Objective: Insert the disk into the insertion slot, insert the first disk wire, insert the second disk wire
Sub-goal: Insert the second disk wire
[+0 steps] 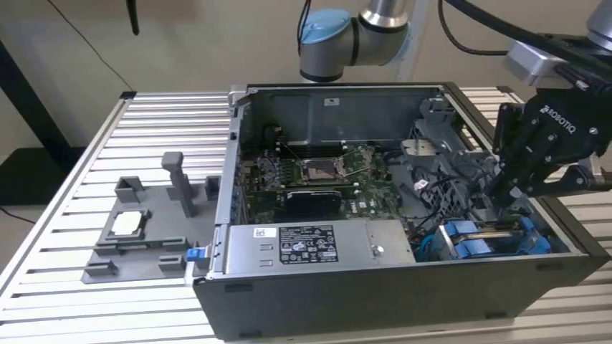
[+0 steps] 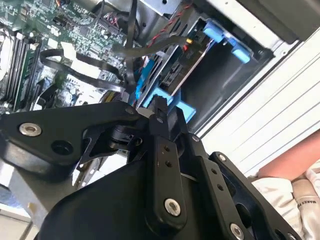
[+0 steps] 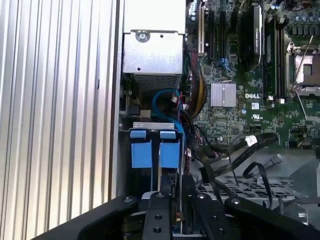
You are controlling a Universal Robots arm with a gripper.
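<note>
The open dark grey computer case (image 1: 383, 301) lies on the slatted table. In its drive cage, the insertion slot (image 1: 535, 240) (image 3: 150, 125), two blue carrier ends (image 1: 475, 244) (image 3: 169, 150) sit side by side; the disk (image 2: 186, 55) rests inside with a red-black wire (image 2: 170, 37) running to its end. My gripper (image 1: 504, 195) (image 2: 160, 107) (image 3: 174, 189) reaches down into the case just over the cage's inner end, its black fingers (image 3: 159, 205) pressed close together. Whether anything is pinched between them is hidden. Loose black flat cables (image 3: 240, 150) (image 2: 125, 50) lie beside the cage.
A grey fixture (image 1: 143, 236) with upright posts stands on the table (image 1: 172, 122) at the exterior view's left. The power supply (image 1: 316, 244) and motherboard (image 1: 316, 172) take up the case's middle. A person's sleeve (image 2: 295, 160) shows beyond the case wall.
</note>
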